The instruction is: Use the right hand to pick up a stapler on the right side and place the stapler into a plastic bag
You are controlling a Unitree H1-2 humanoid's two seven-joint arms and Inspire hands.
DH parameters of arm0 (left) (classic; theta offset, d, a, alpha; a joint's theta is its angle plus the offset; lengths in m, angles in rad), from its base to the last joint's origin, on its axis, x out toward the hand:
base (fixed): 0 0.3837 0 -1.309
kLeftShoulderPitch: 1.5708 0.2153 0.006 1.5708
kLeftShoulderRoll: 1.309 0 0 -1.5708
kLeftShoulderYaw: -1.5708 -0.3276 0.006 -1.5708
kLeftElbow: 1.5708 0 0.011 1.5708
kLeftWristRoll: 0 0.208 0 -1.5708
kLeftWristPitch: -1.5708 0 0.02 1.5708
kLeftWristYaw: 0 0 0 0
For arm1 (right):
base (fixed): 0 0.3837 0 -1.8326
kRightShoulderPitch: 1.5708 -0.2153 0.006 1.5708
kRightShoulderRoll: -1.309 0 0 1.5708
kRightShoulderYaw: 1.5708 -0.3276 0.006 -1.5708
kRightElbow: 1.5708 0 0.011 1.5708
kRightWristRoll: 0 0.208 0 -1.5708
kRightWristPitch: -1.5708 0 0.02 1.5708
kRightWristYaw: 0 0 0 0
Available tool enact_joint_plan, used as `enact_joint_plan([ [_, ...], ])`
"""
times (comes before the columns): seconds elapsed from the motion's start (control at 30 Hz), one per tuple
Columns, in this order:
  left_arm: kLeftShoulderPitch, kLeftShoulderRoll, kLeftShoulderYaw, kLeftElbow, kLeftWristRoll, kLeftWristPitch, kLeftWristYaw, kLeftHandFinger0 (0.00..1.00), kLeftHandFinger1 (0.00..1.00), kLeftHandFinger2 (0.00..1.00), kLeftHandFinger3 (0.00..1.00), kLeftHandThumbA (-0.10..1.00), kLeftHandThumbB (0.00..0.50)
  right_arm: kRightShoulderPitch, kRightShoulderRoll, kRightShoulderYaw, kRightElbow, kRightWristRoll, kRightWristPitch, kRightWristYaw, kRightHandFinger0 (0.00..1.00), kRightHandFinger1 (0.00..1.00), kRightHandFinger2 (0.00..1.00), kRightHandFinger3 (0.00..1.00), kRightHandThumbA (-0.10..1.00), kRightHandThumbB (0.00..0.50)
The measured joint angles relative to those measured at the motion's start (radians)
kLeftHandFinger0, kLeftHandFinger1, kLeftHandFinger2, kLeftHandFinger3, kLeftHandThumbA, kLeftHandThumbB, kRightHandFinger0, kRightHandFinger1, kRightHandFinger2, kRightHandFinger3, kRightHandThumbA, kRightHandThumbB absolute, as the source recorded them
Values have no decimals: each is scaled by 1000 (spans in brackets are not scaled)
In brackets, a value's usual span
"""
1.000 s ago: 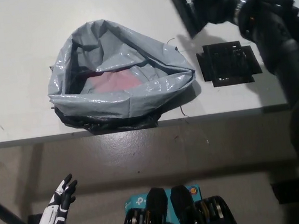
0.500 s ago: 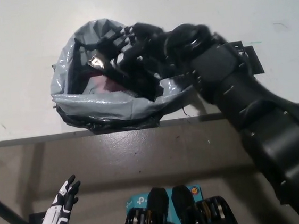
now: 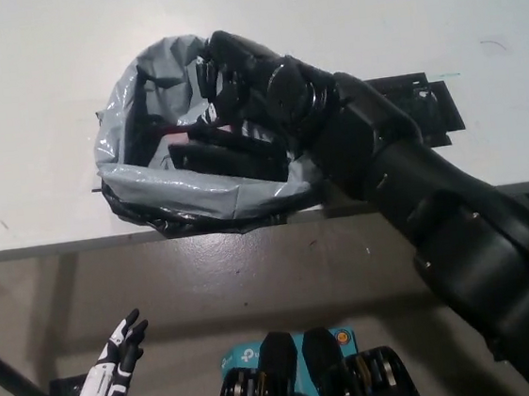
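Right hand (image 3: 248,81): black, reaching over the open mouth of the plastic bag (image 3: 139,178), fingers (image 3: 209,76) curled downward into the opening. Black on black, so it cannot be told whether they grip or have let go.

Stapler (image 3: 227,156): a long dark bar lying across the inside of the bag, just under the fingers and below the rim. Contact with the hand cannot be confirmed.

Bag: grey, crumpled, mouth held wide, standing near the front edge of the counter (image 3: 26,91).

Progress, as judged: pick-up done, transfer done, stapler within the bag. Outstanding items: 1, confirm release; 2, draw the hand clear without dragging the rim.

Black flat piece (image 3: 430,110): on the counter to the right of the bag, partly covered by the arm.

Left hand (image 3: 120,350): white, idle at lower left below the counter edge, fingers apart, holding nothing.

Markings: none legible on bag, stapler or flat piece. A teal box (image 3: 239,360) at the bottom carries a white logo, partly hidden and not readable.
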Motion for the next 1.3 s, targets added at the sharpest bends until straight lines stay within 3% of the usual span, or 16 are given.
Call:
enact_joint_plan([
  [0.03,-1,1,-1,0,1,0,0,1000,1000,1000,1000,1000,20,0,-1,7,0,-7,-10,-10,1000,1000,1000,1000,1000,451],
  [0.1,-3,1,-6,0,5,1,0,1000,1000,1000,1000,1000,2,0,-7,28,-1,-34,-49,-41,1000,1000,1000,1000,1000,488],
  [0.2,-5,1,-10,0,10,2,0,1000,1000,1000,1000,1000,26,0,-16,36,-6,-54,-92,-65,1000,1000,1000,1000,1000,455],
  [0.23,-6,1,-11,0,11,2,0,1000,1000,1000,1000,1000,27,0,-23,35,-15,-62,-113,-74,1000,1000,1000,1000,1000,490],
  [0.27,-6,1,-11,0,12,2,0,1000,1000,1000,1000,1000,37,0,-26,34,-22,-65,-125,-78,1000,1000,1000,1000,1000,436],
  [0.3,-7,1,-12,0,14,3,0,1000,1000,1000,1000,1000,39,-2,-35,28,-39,-69,-142,-86,1000,1000,1000,1000,1000,418],
  [0.4,-14,1,-11,0,16,8,0,1000,1000,1000,1000,1000,19,0,-66,-13,-143,-66,-165,-84,1000,1000,1000,1000,1000,439],
  [0.47,-19,0,-11,2,16,9,0,1000,1000,1000,1000,1000,0,8,-86,-41,-227,-63,-168,-77,1000,1000,1000,1000,1000,426],
  [0.6,-26,-1,-12,4,15,11,0,1000,1000,1000,1000,1000,14,50,-121,-76,-385,-58,-165,-60,1000,1000,1000,1000,1000,399],
  [0.67,-27,-1,-12,4,15,11,0,1000,1000,1000,1000,1000,16,62,-127,-81,-411,-57,-164,-57,1000,1000,1000,1000,1000,415],
  [0.77,-31,-3,-12,7,15,12,0,1000,1000,1000,1000,1000,17,134,-157,-107,-531,-45,-152,-42,1000,1000,1000,1000,1000,418],
  [0.87,-33,-4,-12,13,15,13,0,1000,1000,1000,1000,1000,5,225,-191,-132,-644,-39,-139,-32,1000,1000,1000,1000,1000,373],
  [1.07,-40,-5,-13,33,15,18,0,1000,1000,1000,1000,1000,41,450,-277,-195,-858,-22,-116,-20,1000,1000,1000,1000,1000,331],
  [1.27,-41,-5,-12,40,14,21,0,1000,1000,1000,1000,1000,21,639,-344,-247,-1005,-11,-107,-18,1000,1000,1000,1000,1000,347],
  [1.3,-42,-6,-12,42,14,23,0,1000,1000,1000,1000,1000,28,720,-366,-269,-1061,-4,-104,-17,1000,1000,1000,1000,1000,319],
])
